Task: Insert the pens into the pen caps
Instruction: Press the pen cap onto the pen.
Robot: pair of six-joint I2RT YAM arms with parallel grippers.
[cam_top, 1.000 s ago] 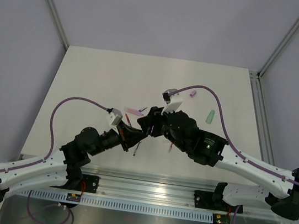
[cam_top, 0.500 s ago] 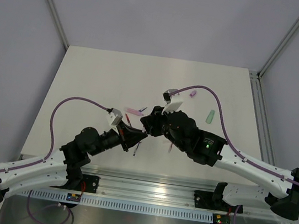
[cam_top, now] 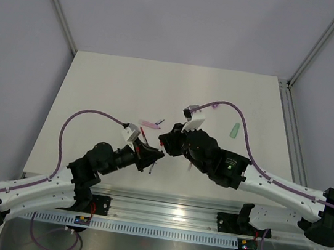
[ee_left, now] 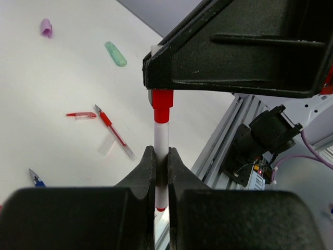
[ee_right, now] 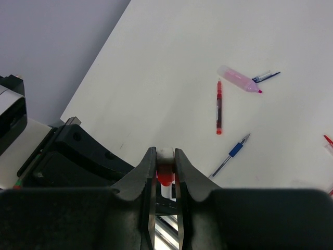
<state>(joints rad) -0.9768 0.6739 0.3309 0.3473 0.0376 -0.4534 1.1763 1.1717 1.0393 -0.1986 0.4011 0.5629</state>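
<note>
Left fingers [ee_left: 143, 172] clamped on thin clear-barrelled red pen [ee_left: 162, 133]. Right fingers [ee_right: 143, 177] pinch short red tube cap [ee_right: 165, 178] sitting on pen's upper end, above white surface [cam_top: 109, 92].

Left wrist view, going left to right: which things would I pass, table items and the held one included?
Lilac cap → short red pen → green pen → red pen clamped in the left gripper.

The right gripper [ee_right: 165, 156] pinches a red pen cap [ee_right: 165, 178]. On the desk [ee_right: 171, 62] lies a red pen [ee_right: 218, 107], with a pink marker [ee_right: 238, 79] just beyond it and a blue pen [ee_right: 231, 153] just nearer.
</note>
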